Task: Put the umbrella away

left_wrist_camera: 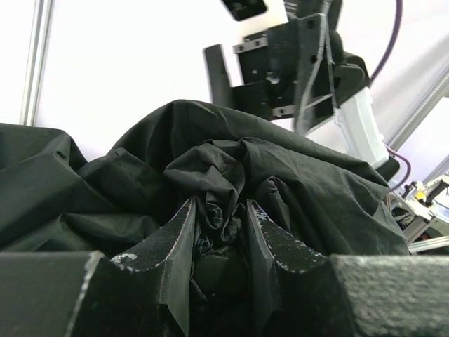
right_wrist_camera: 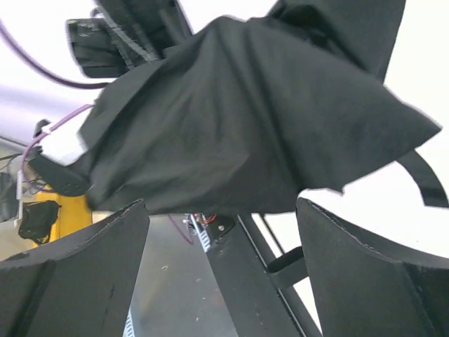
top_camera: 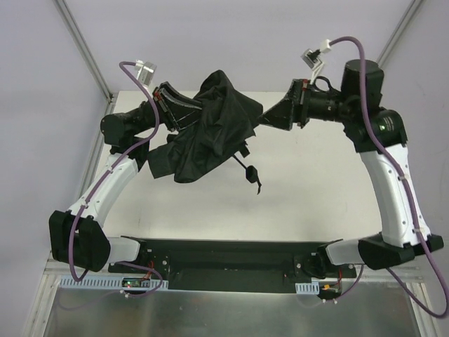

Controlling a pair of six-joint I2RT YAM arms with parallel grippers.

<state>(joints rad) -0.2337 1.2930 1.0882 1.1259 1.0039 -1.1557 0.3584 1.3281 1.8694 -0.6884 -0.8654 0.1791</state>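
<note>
Top external view, black umbrella (top_camera: 210, 126) hanging between both arms over white bench (top_camera: 316, 182), canopy loose and crumpled, strap (top_camera: 252, 174) dangling below, left claw (left_wrist_camera: 219, 210) pinching bunched canopy fabric, right claw (right_wrist_camera: 221, 207) spread wide at canopy edge.

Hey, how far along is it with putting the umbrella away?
Done: nothing visibly finished. In hand: the left jaws are shut on bunched fabric of the umbrella; the right jaws stand open beside it. Left: the canopy hangs loose, strap dangling, so gathering and fastening remain.
</note>
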